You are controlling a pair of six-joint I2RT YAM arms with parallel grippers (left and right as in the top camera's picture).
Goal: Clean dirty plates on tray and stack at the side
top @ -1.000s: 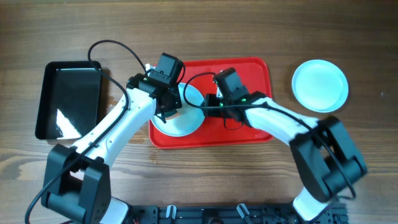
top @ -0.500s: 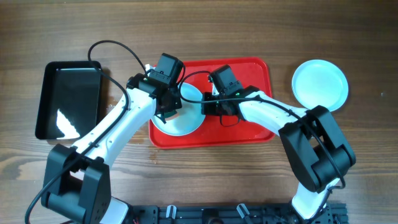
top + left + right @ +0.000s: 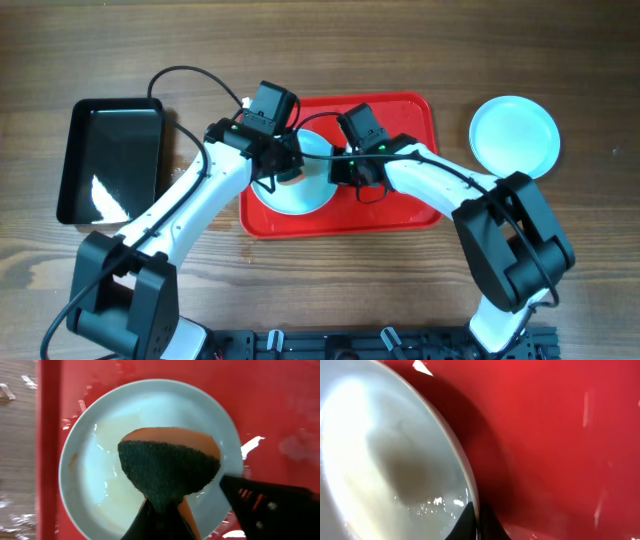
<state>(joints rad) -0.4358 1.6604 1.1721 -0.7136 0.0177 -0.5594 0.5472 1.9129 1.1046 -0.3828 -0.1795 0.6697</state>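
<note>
The plate (image 3: 300, 192) lies on the red tray (image 3: 400, 205), directly under the left gripper (image 3: 161, 517). That gripper's fingers are clamped on a sponge (image 3: 167, 467), dark scouring face up, over the plate's wet centre; whether the two touch is unclear. The right gripper (image 3: 479, 521) has its fingers pinched together on the plate's rim, with bare tray floor just beyond their tips. A second plate (image 3: 515, 137) rests on the table, well outside the right fingers.
</note>
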